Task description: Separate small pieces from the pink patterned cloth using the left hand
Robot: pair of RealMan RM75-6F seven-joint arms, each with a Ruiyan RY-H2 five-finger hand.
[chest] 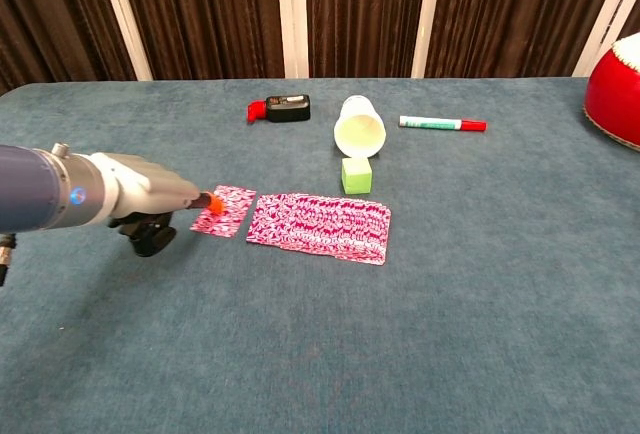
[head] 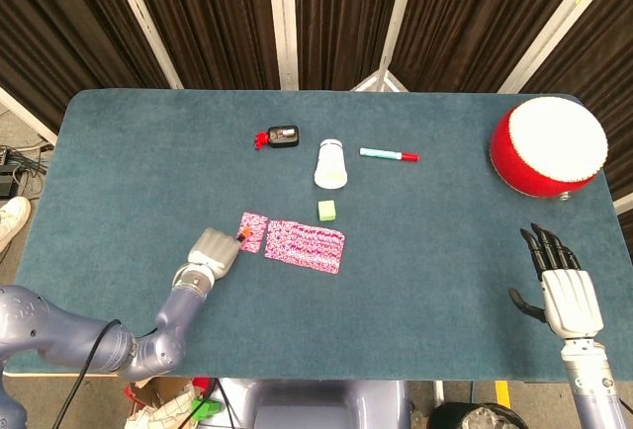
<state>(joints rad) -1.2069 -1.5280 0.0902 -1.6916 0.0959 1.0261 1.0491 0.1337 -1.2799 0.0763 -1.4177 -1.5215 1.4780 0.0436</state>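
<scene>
The pink patterned cloth [head: 305, 245] [chest: 320, 226] lies flat near the table's middle. A small pink patterned piece [head: 253, 232] [chest: 225, 211] lies just left of it, with a narrow gap of table between them. My left hand [head: 211, 251] [chest: 140, 204] is at the piece's left edge. Its orange fingertip [chest: 212, 202] presses on that edge and the other fingers are curled under. My right hand [head: 562, 286] is held above the table's near right edge with fingers apart and nothing in it; the chest view does not show it.
A green block [head: 326, 211] [chest: 357, 174] sits just behind the cloth. Further back are a white cup [head: 330, 163] [chest: 361, 126] on its side, a marker [head: 389, 155] [chest: 442, 123] and a black device [head: 280, 136] [chest: 282, 107]. A red drum [head: 548, 146] [chest: 615, 76] stands far right.
</scene>
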